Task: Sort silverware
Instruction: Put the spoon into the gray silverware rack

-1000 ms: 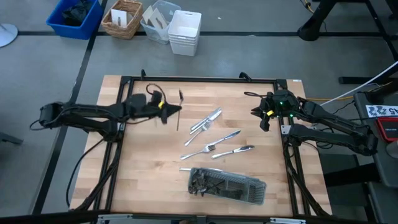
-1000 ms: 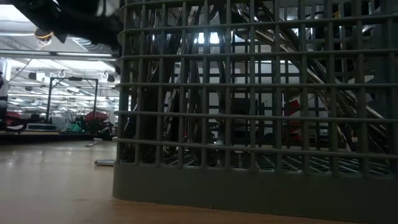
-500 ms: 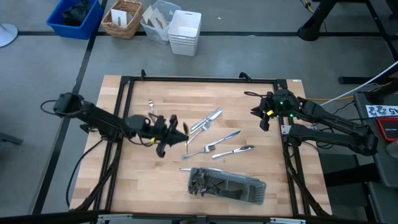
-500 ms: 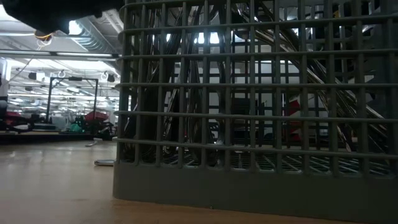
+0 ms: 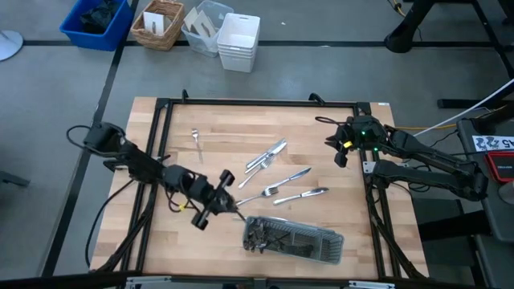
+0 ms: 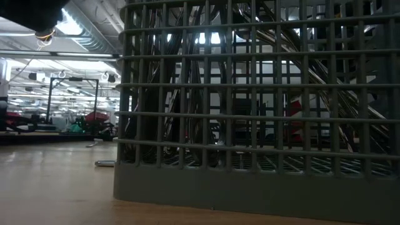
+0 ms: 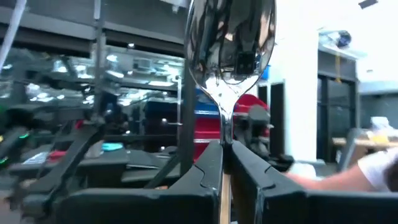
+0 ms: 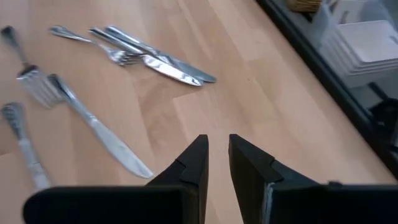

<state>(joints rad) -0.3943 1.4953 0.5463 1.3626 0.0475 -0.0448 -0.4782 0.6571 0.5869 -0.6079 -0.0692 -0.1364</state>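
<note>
While the left pincer (image 5: 228, 204) hangs just off the near-left end of the grey mesh tray (image 5: 333, 247), it's clenched on a spoon (image 7: 229, 46) by the handle, bowl sticking out ahead of the fingers. Tray lies lengthwise near the counter's (image 5: 185, 241) front edge and is packed w/ silverware (image 5: 265, 236), mostly bunched at its left end; in the low view the handles lean at angles behind the mesh wall (image 6: 262, 187).

Loose pcs on the wood: a small fork (image 5: 195, 141) alone toward the back-left, two knives & a fork bunched together mid-counter, then a knife (image 5: 289, 176), a fork (image 5: 262, 195) and another knife (image 5: 302, 195) closer to the tray, all apart from it.

Right pincer (image 5: 340, 149) waits near the back-right corner over bare wood, holding nothing; its wrist view shows the fingers (image 8: 189, 163) a narrow gap apart.

Beyond the counter on the floor: blue bin (image 5: 96, 22) w/ dark items, wicker basket (image 5: 157, 24) w/ something pale inside, clear tub (image 5: 204, 26), contents unclear, and a stack of white bins (image 5: 238, 41).
</note>
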